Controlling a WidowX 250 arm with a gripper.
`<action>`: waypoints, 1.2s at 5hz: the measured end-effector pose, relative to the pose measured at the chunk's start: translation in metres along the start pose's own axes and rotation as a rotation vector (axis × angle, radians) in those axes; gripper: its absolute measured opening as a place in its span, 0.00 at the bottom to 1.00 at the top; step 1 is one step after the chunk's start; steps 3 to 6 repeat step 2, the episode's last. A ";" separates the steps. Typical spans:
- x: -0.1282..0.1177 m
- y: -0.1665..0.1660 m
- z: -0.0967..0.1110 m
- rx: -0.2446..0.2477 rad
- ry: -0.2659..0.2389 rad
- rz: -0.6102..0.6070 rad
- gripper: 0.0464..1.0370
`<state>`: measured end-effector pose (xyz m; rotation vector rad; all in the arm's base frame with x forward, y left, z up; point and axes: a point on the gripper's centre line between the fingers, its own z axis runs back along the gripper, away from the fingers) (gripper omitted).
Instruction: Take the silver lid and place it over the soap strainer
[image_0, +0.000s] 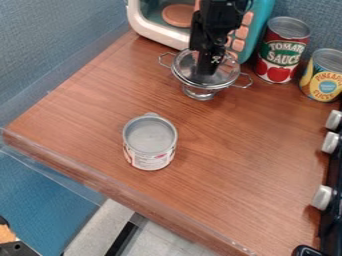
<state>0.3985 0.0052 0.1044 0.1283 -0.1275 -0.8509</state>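
The black gripper (210, 69) hangs down at the top centre, over the round silver lid (227, 74) and hiding part of its middle. Beneath the lid is the small metal strainer (200, 93), upright on its foot, with a wire loop handle out to either side. Lid and strainer overlap closely from this angle, and I cannot tell whether the lid rests fully on the rim. Whether the gripper holds the lid is also unclear.
A grey-topped can (150, 140) stands left of centre on the wooden counter (234, 180). A teal and white toy oven (157, 31) is behind the strainer. Tomato (280, 52) and pineapple (325, 75) cans stand at the back right, near stove knobs (323, 197).
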 end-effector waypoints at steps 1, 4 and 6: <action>0.001 0.002 0.023 0.042 -0.047 0.000 0.96; -0.002 0.000 0.028 0.071 -0.068 -0.029 0.96; -0.002 0.000 0.028 0.071 -0.068 -0.029 0.96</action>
